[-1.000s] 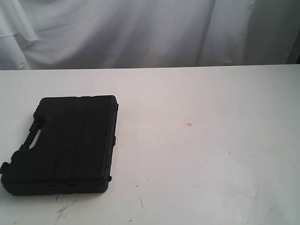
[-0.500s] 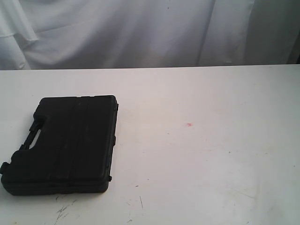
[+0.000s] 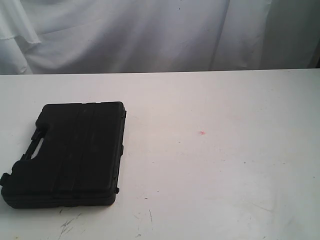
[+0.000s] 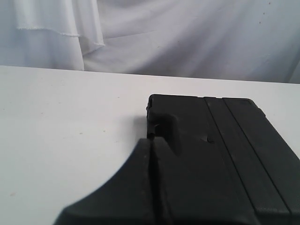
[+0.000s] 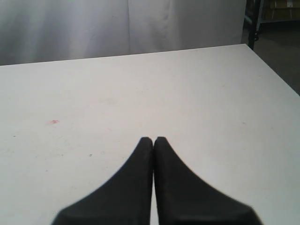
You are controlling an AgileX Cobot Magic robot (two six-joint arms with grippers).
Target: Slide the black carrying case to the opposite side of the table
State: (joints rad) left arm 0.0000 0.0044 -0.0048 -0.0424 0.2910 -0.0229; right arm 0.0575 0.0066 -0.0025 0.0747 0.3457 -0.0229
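The black carrying case (image 3: 72,152) lies flat on the left part of the white table (image 3: 215,165), its handle side toward the left edge. Neither gripper shows in the exterior view. In the left wrist view my left gripper (image 4: 151,140) is shut and empty, its tips short of the case (image 4: 225,140) and only overlapping its handle side in that view. The tips do not touch the case. My right gripper (image 5: 153,139) is shut and empty over bare table (image 5: 197,93), far from the case.
A tiny pink spot (image 3: 202,133) marks the table's middle, also the pink spot (image 5: 53,122) in the right wrist view. Dark scuff marks (image 3: 67,224) lie near the front edge. A white cloth backdrop (image 3: 150,35) hangs behind. The table's right edge (image 5: 272,70) drops off.
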